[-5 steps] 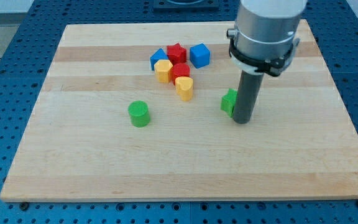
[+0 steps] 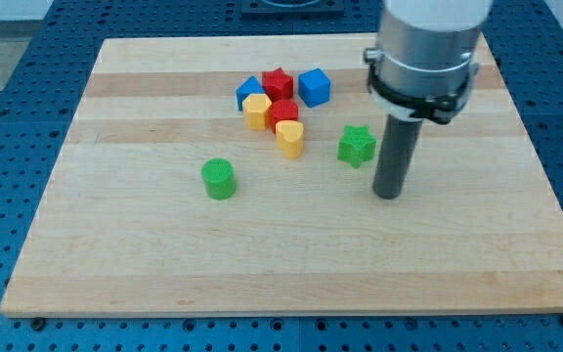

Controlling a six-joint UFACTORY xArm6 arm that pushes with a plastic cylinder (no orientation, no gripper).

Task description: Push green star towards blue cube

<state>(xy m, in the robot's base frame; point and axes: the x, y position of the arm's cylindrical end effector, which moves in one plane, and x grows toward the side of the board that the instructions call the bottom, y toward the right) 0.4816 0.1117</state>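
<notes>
The green star [image 2: 357, 146] lies on the wooden board right of the block cluster. The blue cube [image 2: 314, 87] sits up and to its left, at the cluster's right end. My tip [image 2: 388, 194] rests on the board just right of and below the green star, a small gap apart from it.
The cluster holds a red star [image 2: 279, 83], another blue block [image 2: 249, 91], a yellow block [image 2: 256, 110], a red block [image 2: 282, 113] and a yellow heart-like block [image 2: 290, 138]. A green cylinder [image 2: 219, 179] stands alone to the left. The board's right edge [image 2: 541, 166] is well away.
The green star has slid up and left, toward the cluster, and now shows fully. My tip has shifted slightly right and down, away from it.
</notes>
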